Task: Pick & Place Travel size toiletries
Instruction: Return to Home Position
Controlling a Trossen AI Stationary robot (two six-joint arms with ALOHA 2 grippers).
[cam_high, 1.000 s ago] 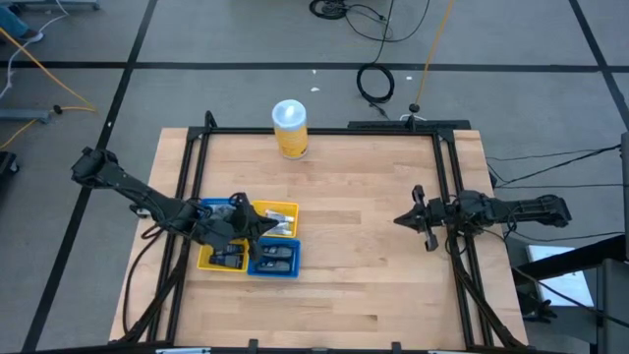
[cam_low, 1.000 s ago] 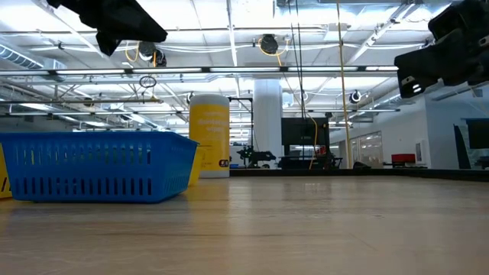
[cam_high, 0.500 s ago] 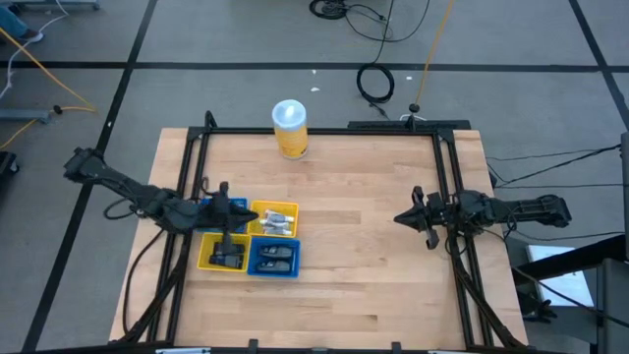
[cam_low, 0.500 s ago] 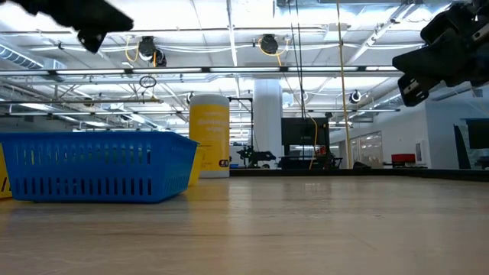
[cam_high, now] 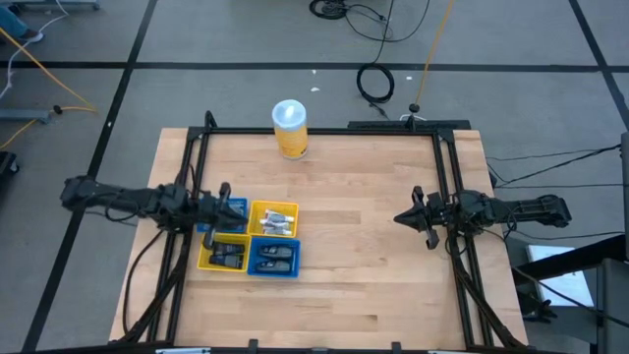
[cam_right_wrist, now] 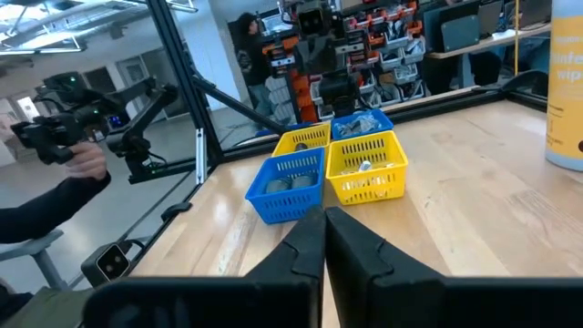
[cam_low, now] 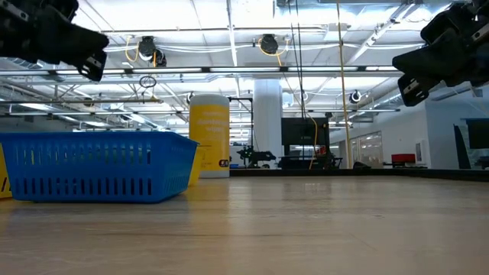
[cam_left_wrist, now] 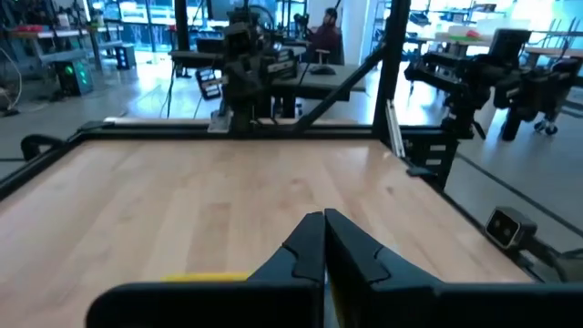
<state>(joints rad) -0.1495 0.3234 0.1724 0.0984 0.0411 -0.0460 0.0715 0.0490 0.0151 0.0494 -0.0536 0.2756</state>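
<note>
Toiletries (cam_high: pixel 279 220) sit in trays (cam_high: pixel 274 274); canister (cam_right_wrist: pixel 568 114) lettering (cut off) perhaps reads "wip".

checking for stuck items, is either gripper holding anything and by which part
Nothing is held: the left gripper, by the trays, and the right gripper, at the table's right edge, are shut empty.

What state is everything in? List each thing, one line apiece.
Trays: four, pushed together in a square on the table, all loaded.
Toiletries: lying inside the trays, none loose.
Yellow canister: upright, white lid on.
Left gripper: shut, empty, raised beside the trays.
Right gripper: shut, empty, at the table's right edge.
</note>
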